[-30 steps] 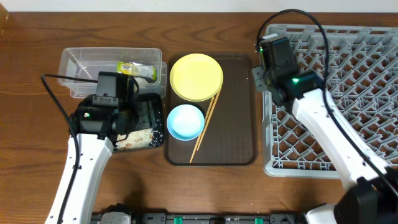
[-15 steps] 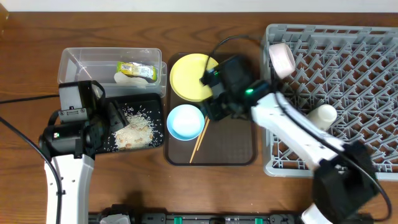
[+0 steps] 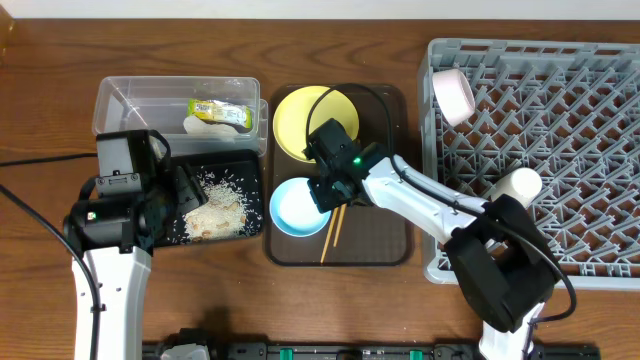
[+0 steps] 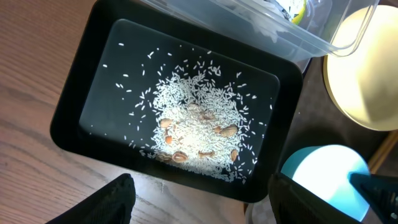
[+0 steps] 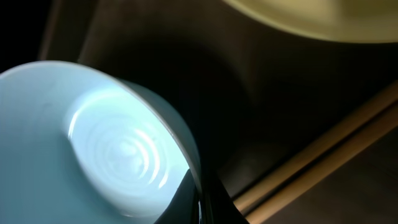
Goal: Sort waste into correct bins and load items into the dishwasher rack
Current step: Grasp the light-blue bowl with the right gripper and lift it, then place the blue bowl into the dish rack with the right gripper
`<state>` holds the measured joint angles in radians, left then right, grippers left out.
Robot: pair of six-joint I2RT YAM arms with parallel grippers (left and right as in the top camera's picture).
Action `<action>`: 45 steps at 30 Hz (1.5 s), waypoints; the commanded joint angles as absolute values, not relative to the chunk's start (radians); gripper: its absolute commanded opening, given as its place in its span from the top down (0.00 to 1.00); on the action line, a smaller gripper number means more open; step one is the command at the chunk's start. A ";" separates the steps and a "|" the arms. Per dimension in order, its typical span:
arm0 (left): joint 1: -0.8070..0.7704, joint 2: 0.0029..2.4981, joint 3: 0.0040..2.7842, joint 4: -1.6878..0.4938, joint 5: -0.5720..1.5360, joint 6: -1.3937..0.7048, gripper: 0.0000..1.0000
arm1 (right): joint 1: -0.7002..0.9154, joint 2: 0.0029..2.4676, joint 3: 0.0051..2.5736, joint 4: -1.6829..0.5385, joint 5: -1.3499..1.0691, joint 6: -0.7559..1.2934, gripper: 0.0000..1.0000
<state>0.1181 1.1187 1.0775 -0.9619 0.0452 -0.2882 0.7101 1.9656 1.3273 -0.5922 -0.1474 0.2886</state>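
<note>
Right gripper (image 3: 328, 192) has left the large square grey plastic dishwasher rack (image 3: 600, 150), right of the big brown rectangular serving tray (image 3: 385, 235). It's now down on that tray's left half, at the rim of the round light-blue bowl (image 3: 295, 208). My read: bowl is the next rack load.

Overhead:
- The pair of wooden chopsticks (image 3: 335, 232) by the bowl has shifted slightly.
- The round yellow plate (image 3: 300, 125) sits behind the bowl on the same tray.
- Rack holds a white bowl (image 3: 452, 95) at the corner nearest the tray, plus a small pale cup (image 3: 520, 185).
- Left of the tray, a clear rectangular plastic tub (image 3: 120, 100) holds a yellow-green snack wrapper (image 3: 220, 112) and a small white crumpled scrap (image 3: 196, 124).
- A shallow black rectangular tray (image 3: 258, 195) holds loose whitish rice scraps (image 3: 215, 210).
- Left gripper (image 3: 185, 190) hangs over it.

Left wrist: fingers wide apart, nothing held. Rice is piled mid-tray with a few brown nut-like bits.

Right wrist: jaws pinch the bowl's thin rim, one finger inside and one outside. Bowl is empty.

Waste looks sorted. Bowl, plate and chopsticks are left to load.
</note>
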 commanded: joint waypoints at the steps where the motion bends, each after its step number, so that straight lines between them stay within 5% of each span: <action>1: 0.124 1.123 1.084 -0.964 0.041 -0.294 0.29 | 0.678 1.877 1.328 -0.599 -0.024 0.310 0.99; 10: 0.124 1.123 1.084 -0.964 0.041 -0.294 0.29 | 0.495 1.561 1.328 -0.627 0.213 0.228 0.99; 17: 0.124 1.123 1.084 -0.963 0.041 -0.294 0.29 | 0.294 1.449 1.328 -0.587 0.496 -0.026 0.99; 31: 0.124 1.123 1.084 -0.960 0.041 -0.294 0.28 | 0.056 1.623 1.328 -0.173 0.868 -0.581 0.99; 45: 0.124 1.123 1.084 -0.960 0.041 -0.294 0.28 | 0.035 1.893 1.328 0.115 1.051 -0.689 0.99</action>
<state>0.1181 1.1206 1.0775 -0.9611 0.0456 -0.2886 0.0368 1.8584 1.3247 0.0994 1.0077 -0.6685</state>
